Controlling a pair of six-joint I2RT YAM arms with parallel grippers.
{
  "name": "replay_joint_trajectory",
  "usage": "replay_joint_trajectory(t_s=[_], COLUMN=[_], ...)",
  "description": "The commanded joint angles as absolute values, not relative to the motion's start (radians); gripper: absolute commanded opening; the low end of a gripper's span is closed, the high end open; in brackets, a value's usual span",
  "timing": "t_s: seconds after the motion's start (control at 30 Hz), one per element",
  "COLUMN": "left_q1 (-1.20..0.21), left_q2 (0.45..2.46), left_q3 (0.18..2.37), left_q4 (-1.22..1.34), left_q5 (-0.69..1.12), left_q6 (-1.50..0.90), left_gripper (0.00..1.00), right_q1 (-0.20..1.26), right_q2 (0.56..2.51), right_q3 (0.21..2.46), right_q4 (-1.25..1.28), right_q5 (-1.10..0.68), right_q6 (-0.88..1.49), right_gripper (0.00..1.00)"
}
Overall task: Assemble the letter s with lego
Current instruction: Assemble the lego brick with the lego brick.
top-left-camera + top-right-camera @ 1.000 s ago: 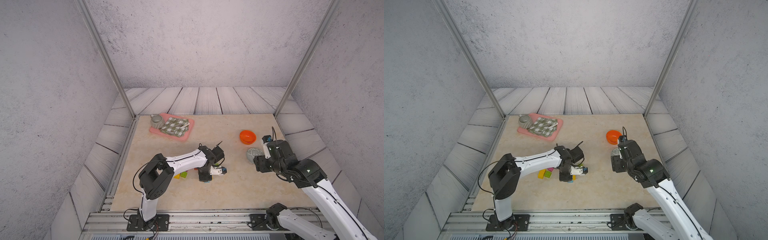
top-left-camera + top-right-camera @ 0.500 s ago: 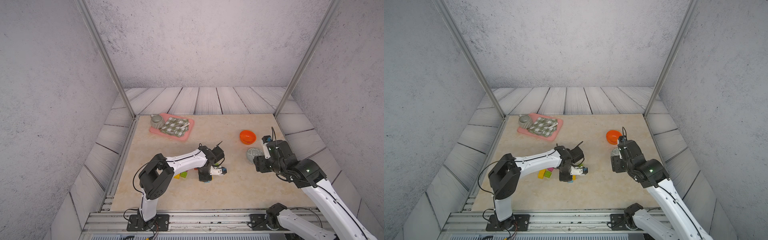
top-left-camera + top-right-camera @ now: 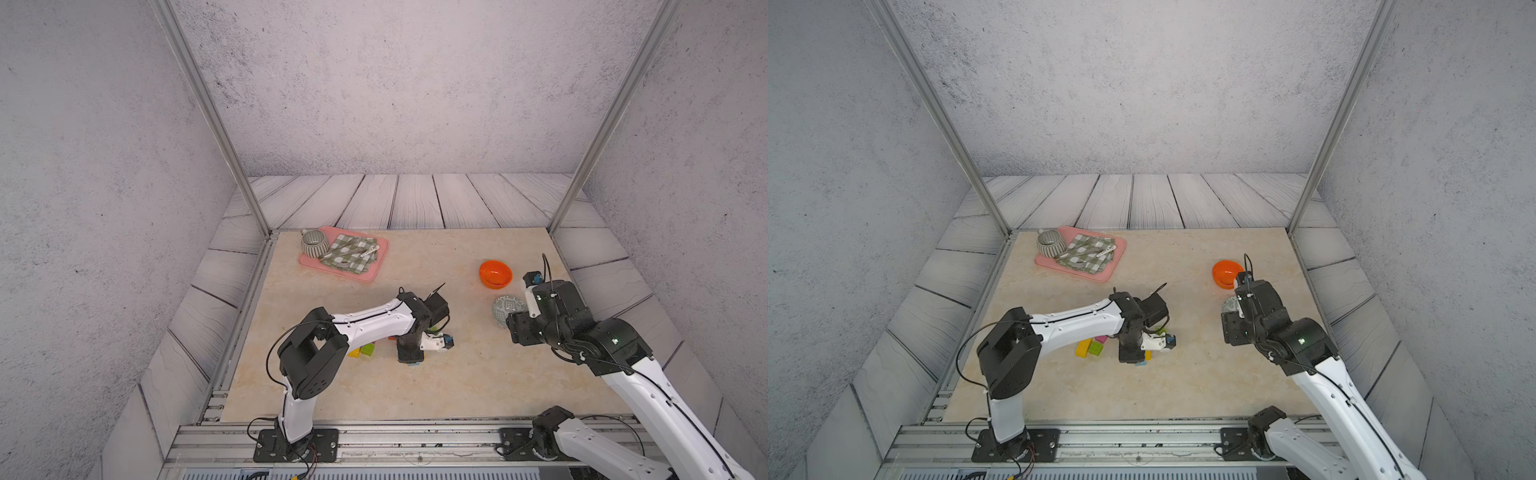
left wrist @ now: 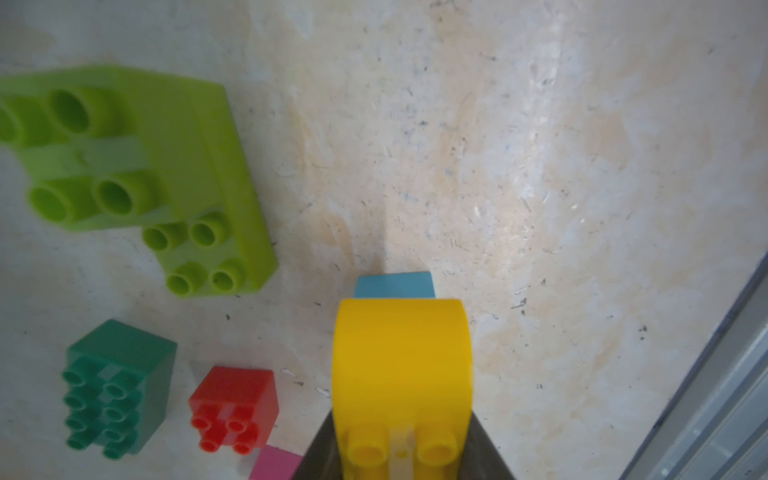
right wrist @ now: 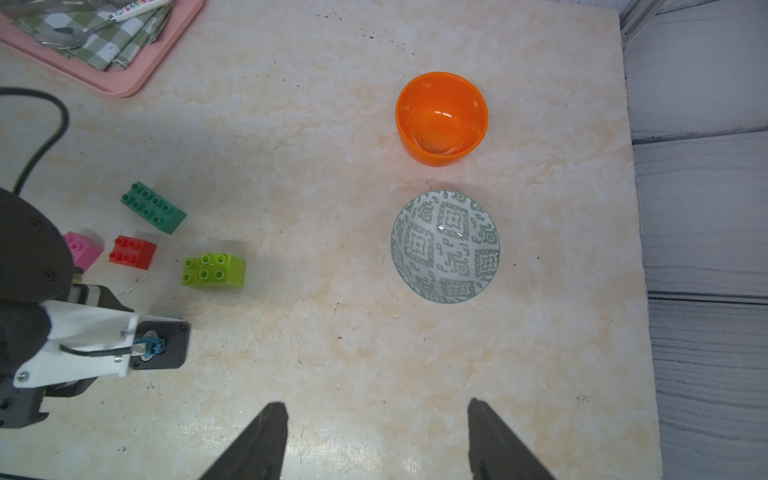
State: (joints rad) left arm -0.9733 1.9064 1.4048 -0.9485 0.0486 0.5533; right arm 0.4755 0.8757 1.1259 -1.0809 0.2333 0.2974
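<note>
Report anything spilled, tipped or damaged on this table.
Nothing stands out. The small studded plastic lego bricks sit studs up, loose but undamaged; the glossy orange bowl and green-patterned bowl are empty; nothing is spilled on the beige tabletop.

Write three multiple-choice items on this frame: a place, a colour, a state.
1. Where does the checked cloth lie? A on the pink tray; B on the bare tabletop; C over an arm.
2. Which colour is the brick in the left gripper? A red; B yellow; C pink.
3. The right gripper has its jaws: A shut on a brick; B shut, empty; C open, empty.
Key: 1 A, it lies folded on the tray; 2 B, yellow shows between the jaws in the left wrist view; 3 C, the right wrist view shows a wide, empty gap.
</note>
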Motion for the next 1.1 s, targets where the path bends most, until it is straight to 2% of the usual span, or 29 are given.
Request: replay_joint_trajectory(t_s=[0.0,0.57,1.07], left_q1=[-0.976,-1.006,-0.994], left_q2=[1.942,1.934,1.96], left_q3=[1.386,1.324,1.382], left_q4=[-0.946,-0.891,-0.983], left_q5=[0.042,0.029,0.037], left_q6=[0.552,0.493,0.56], left_gripper=[0.06,0.05,0.05], right_q1=[0.472,0.472,0.473], right_q2=[0.877,0.881,0.876], right_q3=[1.115,1.109,1.111], right_q4=[-1.074,-1.066,-1.071], right_q5=[0.22,0.212,0.215], right_q6=[0.302,0.302,0.304], right_gripper=[0.72,0.72,0.72])
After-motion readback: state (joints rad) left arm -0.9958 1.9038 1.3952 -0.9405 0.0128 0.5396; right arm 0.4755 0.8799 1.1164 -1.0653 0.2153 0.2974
